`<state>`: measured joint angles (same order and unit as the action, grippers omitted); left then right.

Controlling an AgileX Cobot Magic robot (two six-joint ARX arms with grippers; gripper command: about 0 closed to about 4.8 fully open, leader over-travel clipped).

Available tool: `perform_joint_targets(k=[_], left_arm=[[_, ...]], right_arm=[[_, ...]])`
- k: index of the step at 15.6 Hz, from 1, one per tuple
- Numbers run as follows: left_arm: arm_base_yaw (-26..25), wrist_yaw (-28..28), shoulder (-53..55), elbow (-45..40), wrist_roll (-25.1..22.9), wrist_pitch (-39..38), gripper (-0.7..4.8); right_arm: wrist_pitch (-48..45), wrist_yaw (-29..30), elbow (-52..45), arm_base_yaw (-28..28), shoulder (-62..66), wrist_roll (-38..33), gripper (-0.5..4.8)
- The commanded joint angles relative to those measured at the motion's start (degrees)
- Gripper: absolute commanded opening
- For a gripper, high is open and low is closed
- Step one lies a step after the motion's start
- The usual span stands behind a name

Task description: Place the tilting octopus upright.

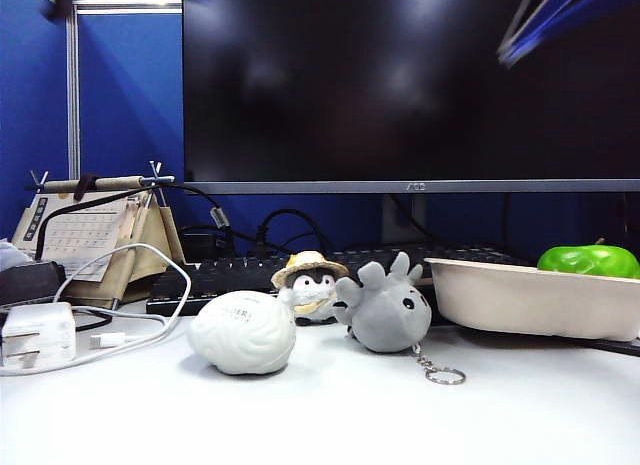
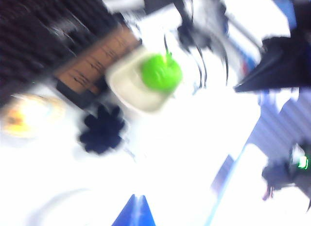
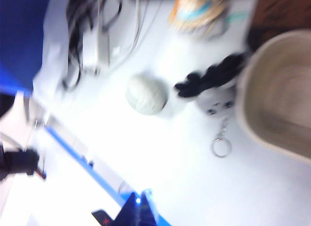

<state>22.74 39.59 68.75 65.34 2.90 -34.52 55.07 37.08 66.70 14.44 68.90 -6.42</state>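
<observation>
Left claw (image 2: 132,212) and right claw (image 3: 137,210), both closed and empty, are seen high above the table (image 1: 330,415). The octopus (image 1: 388,307) lies tipped over between penguin (image 1: 308,283) and tray (image 1: 530,297); righting is judged not yet begun.

A white brain-shaped lump (image 1: 242,332), penguin plush (image 1: 308,283) and possibly a green apple (image 1: 588,260) in a tray (image 1: 520,300).

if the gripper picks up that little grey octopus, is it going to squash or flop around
The octopus looks like stuffed plush, so it will probably squash under the jaws and feel light. Its rounded head, now tipped over with tentacles up, may roll when nudged. The keyring chain on the table will likely dangle.
</observation>
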Motion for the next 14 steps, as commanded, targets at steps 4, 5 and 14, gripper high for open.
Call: perform_joint_targets(k=[4, 5, 14], left_arm=[[1.1, -5.5, 3.1, 0.2, -1.7, 2.1, -0.05], [1.2, -7.2, 3.4, 0.2, -2.4, 2.1, -0.05], [5.3, -9.5, 12.4, 0.0, -2.4, 2.6, 0.62]], right_arm=[[-6.1, 0.0, -2.2, 2.5, 11.4, 0.9, -0.01], [-6.1, 0.1, -2.7, 2.8, 12.9, 0.9, -0.01], [-15.2, -2.2, -6.9, 8.0, 16.5, 0.8, 0.00]])
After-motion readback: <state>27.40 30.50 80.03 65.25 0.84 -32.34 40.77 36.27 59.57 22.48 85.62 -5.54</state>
